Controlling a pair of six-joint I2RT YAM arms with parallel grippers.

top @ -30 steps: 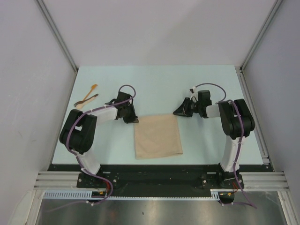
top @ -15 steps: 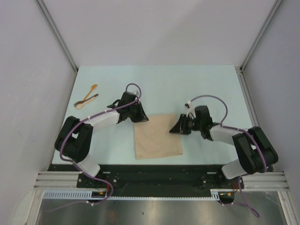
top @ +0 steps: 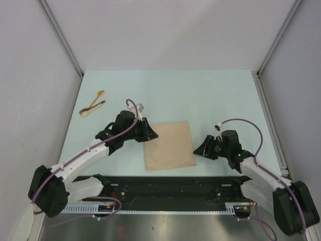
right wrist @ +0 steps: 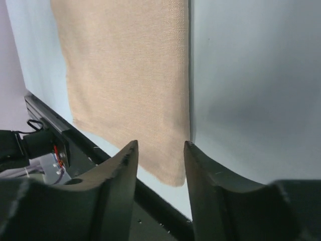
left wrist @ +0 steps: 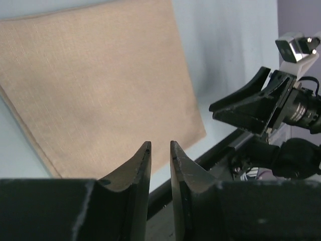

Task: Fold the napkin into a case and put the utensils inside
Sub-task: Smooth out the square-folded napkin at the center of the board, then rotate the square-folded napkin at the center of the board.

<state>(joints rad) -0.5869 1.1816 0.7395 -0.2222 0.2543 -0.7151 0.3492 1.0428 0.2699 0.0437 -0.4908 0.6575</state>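
Top external view: the soft beige-tan, roughly square cloth napkin (top: 169,145) is lying flat on the pale blue-green tabletop (top: 220,95), its near edge running close to the black mounting rail (top: 170,182). No narrow pouch is showing; the napkin is presenting as one plain sheet.

The left gripper (top: 152,134) is hovering at the far-left corner of the napkin, with its arm reaching in from the napkin's left. In the left wrist view its two black fingers (left wrist: 140,165) are standing slightly apart with a narrow slit between them and nothing in that slit, and the napkin is filling the area ahead of the tips. The tips are not touching the cloth.

The right gripper (top: 199,150) is sitting just beside the right edge of the napkin, toward its near-right corner. In the right wrist view its black fingers (right wrist: 120,170) are spread wider than those of the left gripper, are pinching nothing, and are framing the napkin's right edge and near-right corner between them.

The utensils are lying well apart from the napkin, to its far left: the slim light orange-tan wooden spoon (top: 99,96) and the slim darker brown piece (top: 96,105) are resting close together on the tabletop, both angled, beyond the reach of either gripper's fingers
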